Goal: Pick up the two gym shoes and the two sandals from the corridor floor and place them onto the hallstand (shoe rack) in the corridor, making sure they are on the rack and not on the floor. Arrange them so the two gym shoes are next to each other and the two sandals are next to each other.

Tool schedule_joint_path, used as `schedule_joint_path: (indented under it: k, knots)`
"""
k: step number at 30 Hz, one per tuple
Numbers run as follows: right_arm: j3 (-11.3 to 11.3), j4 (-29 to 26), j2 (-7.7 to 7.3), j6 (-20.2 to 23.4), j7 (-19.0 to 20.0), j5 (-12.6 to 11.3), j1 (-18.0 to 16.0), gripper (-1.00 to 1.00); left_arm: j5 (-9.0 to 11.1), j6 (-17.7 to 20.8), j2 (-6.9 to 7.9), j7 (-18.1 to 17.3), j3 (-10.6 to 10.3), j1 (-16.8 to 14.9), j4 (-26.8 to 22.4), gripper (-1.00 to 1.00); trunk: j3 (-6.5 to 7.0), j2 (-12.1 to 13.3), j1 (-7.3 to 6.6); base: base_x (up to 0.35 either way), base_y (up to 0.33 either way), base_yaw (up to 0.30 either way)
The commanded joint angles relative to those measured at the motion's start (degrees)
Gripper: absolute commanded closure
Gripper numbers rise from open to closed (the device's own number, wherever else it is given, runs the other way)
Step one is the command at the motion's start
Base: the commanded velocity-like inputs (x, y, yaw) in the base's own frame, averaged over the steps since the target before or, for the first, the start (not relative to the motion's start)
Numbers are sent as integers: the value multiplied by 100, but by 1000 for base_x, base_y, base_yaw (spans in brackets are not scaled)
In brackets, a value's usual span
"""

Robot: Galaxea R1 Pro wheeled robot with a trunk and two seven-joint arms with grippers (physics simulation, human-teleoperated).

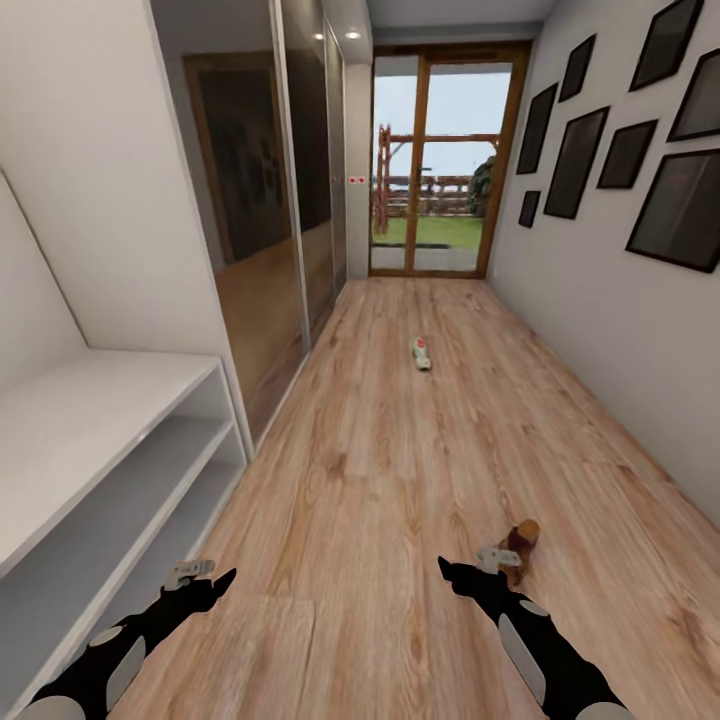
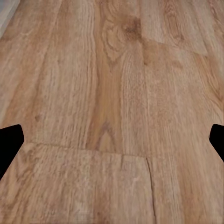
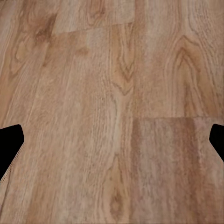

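Still nothing racked: my left gripper (image 1: 212, 578) and right gripper (image 1: 452, 570) hang wide open, empty, over the corridor floor (image 1: 400, 470). One sandal (image 1: 520, 545) lies at 1 o'clock, one gym shoe (image 1: 422, 353) far ahead at 12; hallstand (image 1: 90, 420) at 9 o'clock holds none.

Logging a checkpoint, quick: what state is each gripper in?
Left gripper: open, holding nothing.
Right gripper: open, holding nothing.
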Motion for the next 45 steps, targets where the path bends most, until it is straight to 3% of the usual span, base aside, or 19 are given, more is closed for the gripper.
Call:
schedule_joint_path:
  k: [1,45]
  knots:
    - [20,-7,-4,25,-2,-47,-1,-100,26,3,-2,-40,22,-4,8,-100,-5,-2,2,347,13,0]
    - [20,-8,-8,25,2,-47,-1,-100,26,3,-2,-40,22,-4,7,-100,-5,-2,2,347,1,0]
